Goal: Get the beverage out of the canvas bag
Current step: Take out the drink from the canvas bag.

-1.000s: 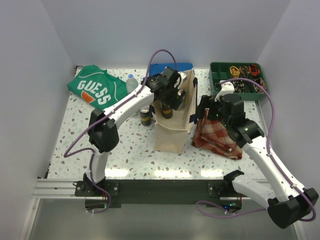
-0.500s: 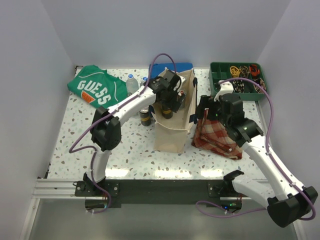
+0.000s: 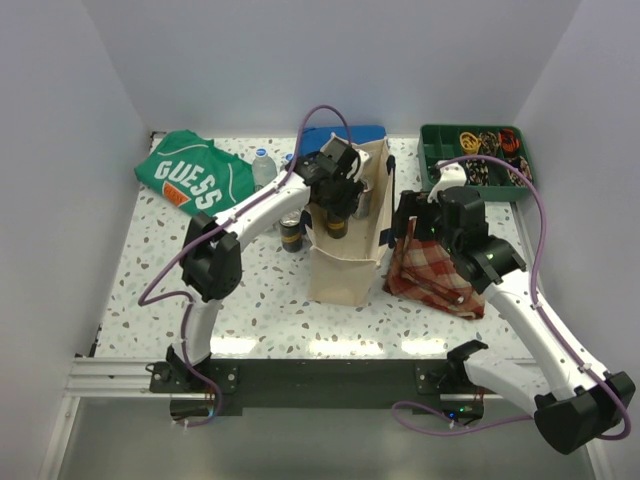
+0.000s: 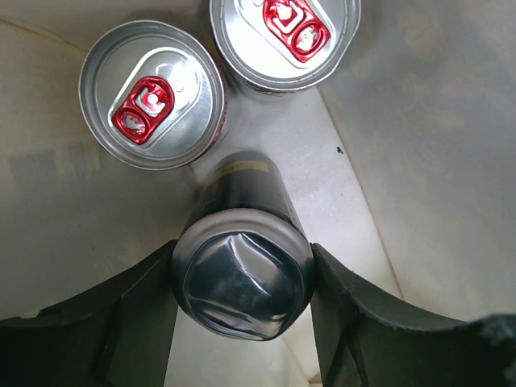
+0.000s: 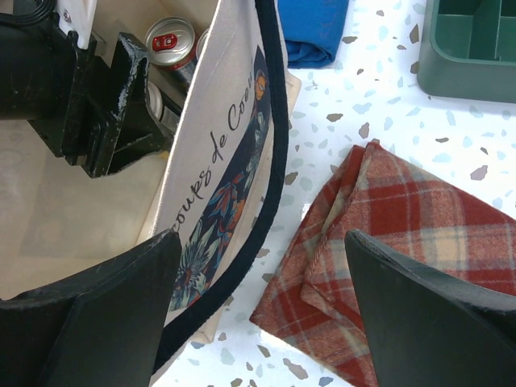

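Note:
The cream canvas bag (image 3: 345, 272) stands upright mid-table, and my left gripper (image 3: 337, 205) reaches down into its open top. In the left wrist view the beverage (image 4: 243, 276), a dark can with a dented top, sits between the two fingers of the left gripper (image 4: 242, 300), which press on both its sides. Two silver cans with red tabs (image 4: 151, 94) (image 4: 284, 36) stand beside it on the bag floor. My right gripper (image 5: 262, 322) hangs open over the bag's right wall (image 5: 218, 161) and navy handle (image 5: 274, 153), holding nothing.
A red plaid cloth (image 3: 432, 272) lies right of the bag. A dark can (image 3: 291, 233) and a water bottle (image 3: 263, 165) stand left of it. A green shirt (image 3: 195, 180), a folded blue cloth (image 3: 340, 137) and a green tray (image 3: 475, 160) line the back.
My left gripper has sunk a little deeper into the bag and its fingers have closed in on the dark can. The right arm has stayed in place.

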### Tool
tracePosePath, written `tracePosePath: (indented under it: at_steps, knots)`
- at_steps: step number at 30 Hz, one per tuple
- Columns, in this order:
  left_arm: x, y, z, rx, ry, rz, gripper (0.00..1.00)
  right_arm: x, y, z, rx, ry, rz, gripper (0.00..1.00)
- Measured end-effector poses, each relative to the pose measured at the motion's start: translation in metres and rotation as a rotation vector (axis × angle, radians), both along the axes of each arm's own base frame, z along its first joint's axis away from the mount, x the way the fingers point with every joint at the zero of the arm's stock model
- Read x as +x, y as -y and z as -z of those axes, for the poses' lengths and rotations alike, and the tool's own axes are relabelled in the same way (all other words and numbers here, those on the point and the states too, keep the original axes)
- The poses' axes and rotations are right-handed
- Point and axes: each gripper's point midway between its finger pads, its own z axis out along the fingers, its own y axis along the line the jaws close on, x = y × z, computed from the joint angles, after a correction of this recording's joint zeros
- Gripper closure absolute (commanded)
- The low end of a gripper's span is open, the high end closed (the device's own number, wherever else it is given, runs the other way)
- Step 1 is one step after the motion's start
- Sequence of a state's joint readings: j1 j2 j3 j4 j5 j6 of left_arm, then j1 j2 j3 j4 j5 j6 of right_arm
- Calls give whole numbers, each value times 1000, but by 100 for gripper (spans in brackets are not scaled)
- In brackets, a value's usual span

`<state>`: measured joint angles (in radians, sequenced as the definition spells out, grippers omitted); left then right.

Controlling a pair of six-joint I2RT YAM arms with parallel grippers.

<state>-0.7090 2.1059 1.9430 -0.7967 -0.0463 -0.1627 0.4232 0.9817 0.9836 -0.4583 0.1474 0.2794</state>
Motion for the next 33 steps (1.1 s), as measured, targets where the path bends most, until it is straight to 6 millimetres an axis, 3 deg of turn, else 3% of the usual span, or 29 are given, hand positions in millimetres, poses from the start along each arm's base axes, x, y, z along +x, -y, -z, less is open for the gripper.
tracePosePath:
  at_steps: [6, 33]
  knots:
    - [1, 1, 0, -7, 3, 2, 100, 0, 0, 0, 0, 0, 0, 13]
    - [-11, -6, -2, 2, -16, 16, 100, -3, 0, -8, 20, 20, 1, 13]
